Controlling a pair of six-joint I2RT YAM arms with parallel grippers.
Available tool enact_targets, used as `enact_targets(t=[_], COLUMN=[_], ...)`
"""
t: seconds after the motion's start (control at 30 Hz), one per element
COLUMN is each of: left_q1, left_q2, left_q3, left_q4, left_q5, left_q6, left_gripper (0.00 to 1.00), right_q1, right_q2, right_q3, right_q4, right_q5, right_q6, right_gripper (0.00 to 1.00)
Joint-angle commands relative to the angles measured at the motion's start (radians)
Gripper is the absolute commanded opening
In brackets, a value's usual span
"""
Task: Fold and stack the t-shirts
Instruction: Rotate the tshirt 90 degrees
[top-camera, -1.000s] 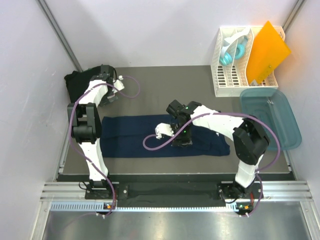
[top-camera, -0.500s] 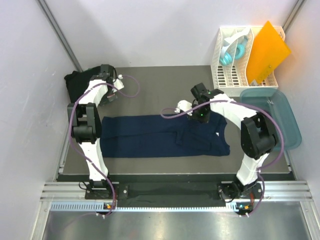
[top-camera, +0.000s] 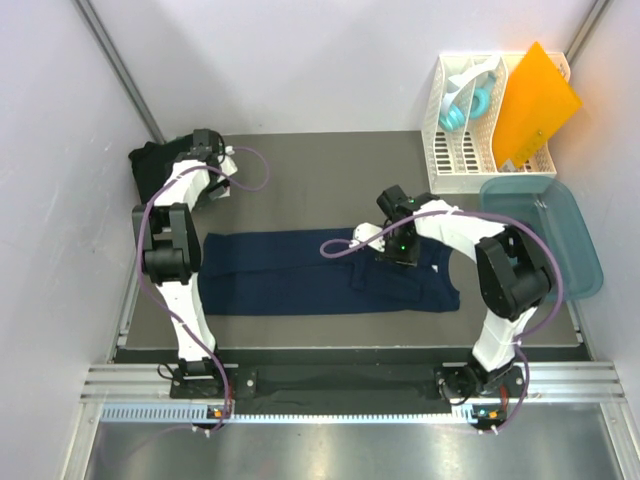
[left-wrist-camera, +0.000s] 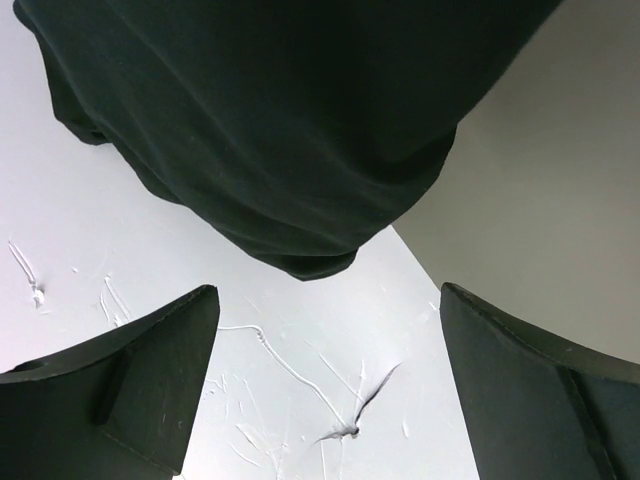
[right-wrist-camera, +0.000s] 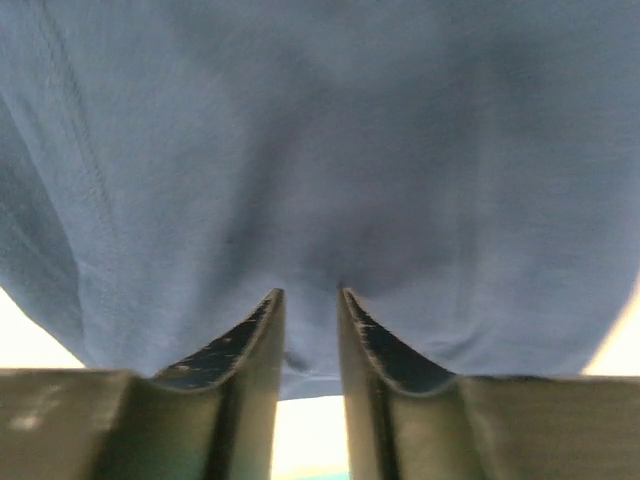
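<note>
— Swung right and farther back over the last second: right hand (top-camera: 393, 245), off the middle of the navy t-shirt (top-camera: 290, 275) and onto the part toward the right end. Barely shifted: left hand (left-wrist-camera: 325, 300), up in the far left corner.

— Gripping anything on the right?

— Cannot tell. Close-drawn fingers (right-wrist-camera: 250, 350) with only a slim gap, tips pressed into navy cloth, cloth filling the wrist view. Could be a pinch, could be mere contact.

— And on the left?

— Spread wide, holding nothing. Hovers just short of the black t-shirt (left-wrist-camera: 300, 120), bunched in the far left corner of the table (top-camera: 320, 170).

— Whereabouts of the navy one?

— Flat across the middle of the table as a long left-to-right strip, seemingly narrowed lengthwise already, with a fold line showing near its right end, beside the right hand.

— Step in hand, then?

— Probably folding the navy strip: taking hold at the right end to carry it over leftward. Stacking not yet begun, judging by the black one lying well apart.

— Needed next?

— Sure pinch on the cloth toward the right end first. Then lift just clear of the table and carry across toward the left end, keeping edges lined up. Worth bringing the left hand over to pin the cloth, or else leaving it to collect the black one afterwards.
</note>
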Motion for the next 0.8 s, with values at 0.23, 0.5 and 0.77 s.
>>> enact_targets(t=[0.23, 0.5, 0.77], left_q1=[0.001, 0.008, 0.016], left_q2=[-0.033, -0.056, -0.052], left_q3=[0.021, -0.001, -0.018], left_q4=[0.052, 0.079, 0.108], left_q5=[-0.033, -0.052, -0.064], left_q6=[-0.007, 0.005, -0.004], left_gripper=[0.96, 0.96, 0.97], right_q1=[-0.033, -0.070, -0.066], right_q2=[0.157, 0.377, 0.564], right_q3=[0.040, 0.295, 0.600], right_q4=[0.100, 0.106, 0.077], right_q5=[0.044, 0.111, 0.187], right_q6=[0.044, 0.025, 0.018], right_gripper=[0.05, 0.03, 0.01])
